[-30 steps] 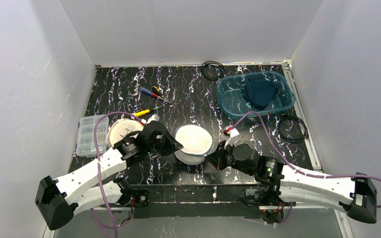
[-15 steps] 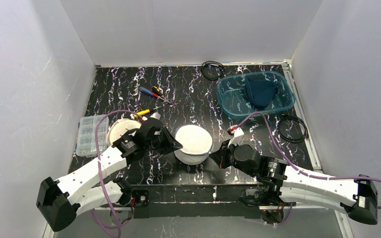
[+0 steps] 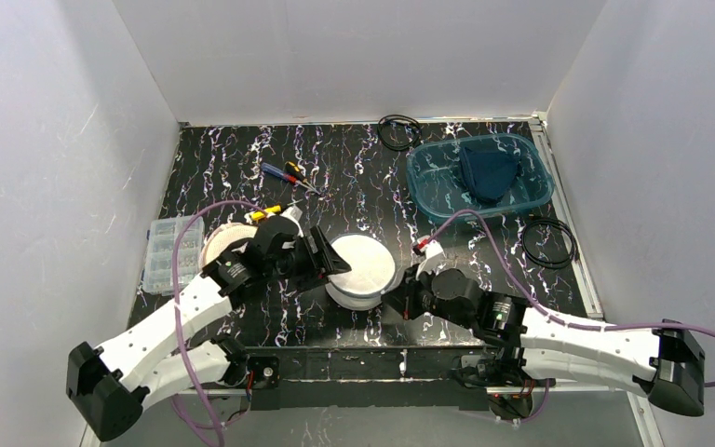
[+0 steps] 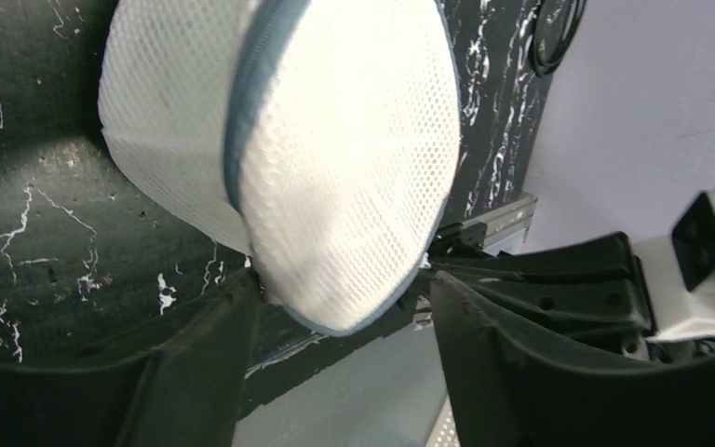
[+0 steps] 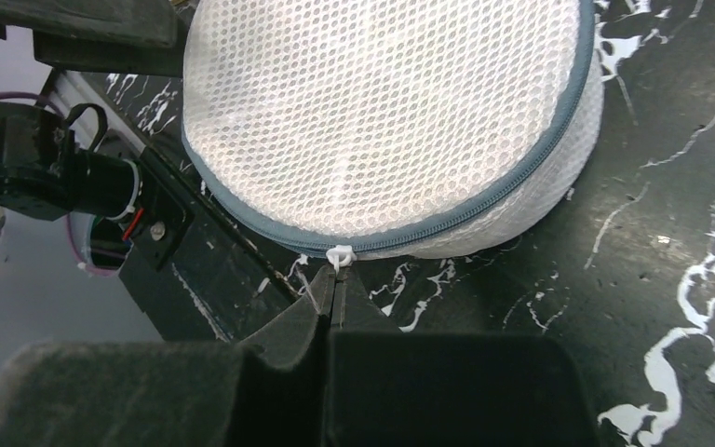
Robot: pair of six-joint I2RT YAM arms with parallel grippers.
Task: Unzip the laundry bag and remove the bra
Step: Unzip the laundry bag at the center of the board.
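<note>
- One laundry bag is in play, round white mesh, sitting on the table close to the middle of the near edge. No bra is in sight, so presumably it's inside.
- Two pincers are on it. The left pincer is spread, straddling the bag's lower rim. The right pincer is pressed together, pinching the little white zipper pull.
- First risk: with the left side spread and not clamping, a tug on that pull could drag the whole light bag along instead of running the slider round the zipper.
- Second risk: the pull is tiny and held at the very tips. A tug off the line of the curved track could slip it free or jam the slider.
- Third risk: the bag sits so near the near edge that a drag toward the arm bases might tip it off the table.
- The count elsewhere:
  - one teal bin at the far right corner, holding one dark cloth
  - one cable coil at the far edge and a second cable coil by the right edge
  - one clear organiser box at the left edge
  - one beige mesh disc beside that box, partly hidden
  - screwdrivers, three as best I can count
</note>
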